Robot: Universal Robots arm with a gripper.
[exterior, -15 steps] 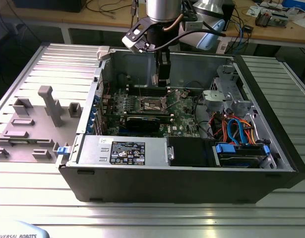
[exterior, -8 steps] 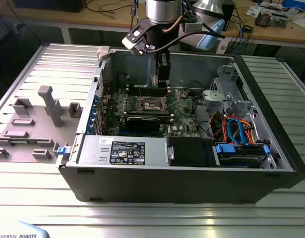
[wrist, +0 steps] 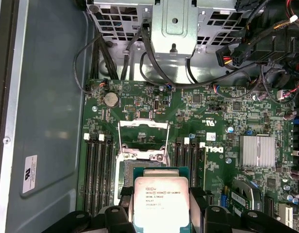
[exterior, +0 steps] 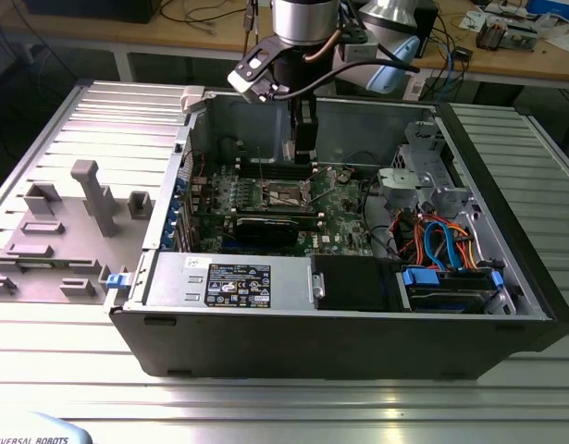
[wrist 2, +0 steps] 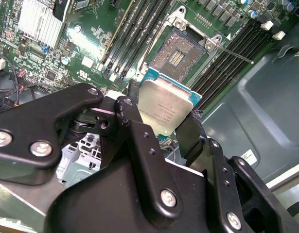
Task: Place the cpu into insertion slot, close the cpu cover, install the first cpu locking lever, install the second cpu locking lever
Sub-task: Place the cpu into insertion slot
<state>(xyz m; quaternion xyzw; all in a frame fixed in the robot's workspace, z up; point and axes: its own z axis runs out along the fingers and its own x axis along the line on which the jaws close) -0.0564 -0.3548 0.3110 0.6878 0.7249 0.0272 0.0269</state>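
1. The gripper (wrist 2: 161, 119) is holding the cpu (wrist 2: 165, 104) by two opposite edges, its fingers (wrist 2: 126, 110) closed only as far as the chip's width allows.
2. The cpu is hanging just above the slot (wrist 2: 181, 48), apart from it, with its metal top facing both wrist views.
3. The slot is lying bare with its pin bed showing, so I judge that placing is under way and not done.
4. The cover (wrist: 143, 138) is standing raised at one edge of the slot.
5. A thin lever (wrist 2: 232, 54) is sticking out loose from the slot's corner. Closing the cover and both lever steps are waiting.
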